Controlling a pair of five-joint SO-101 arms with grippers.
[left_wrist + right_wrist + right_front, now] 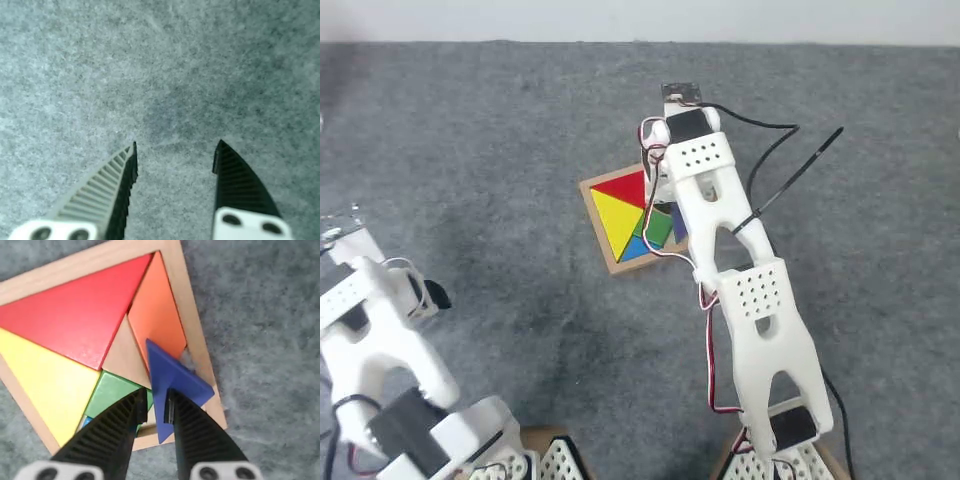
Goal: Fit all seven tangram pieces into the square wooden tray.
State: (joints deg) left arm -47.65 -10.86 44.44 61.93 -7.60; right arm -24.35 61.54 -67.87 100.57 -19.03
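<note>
The square wooden tray holds a red triangle, a yellow triangle, an orange piece and a green piece. A triangular patch of bare wood shows between them. My right gripper is shut on a dark blue triangle, which sits tilted over the tray's corner and rim. In the high view the right arm reaches across the tray. My left gripper is open over bare carpet, with nothing between its fingers.
Grey carpet covers the whole table. The left arm sits at the near left, well away from the tray. A black cable loops off the right arm.
</note>
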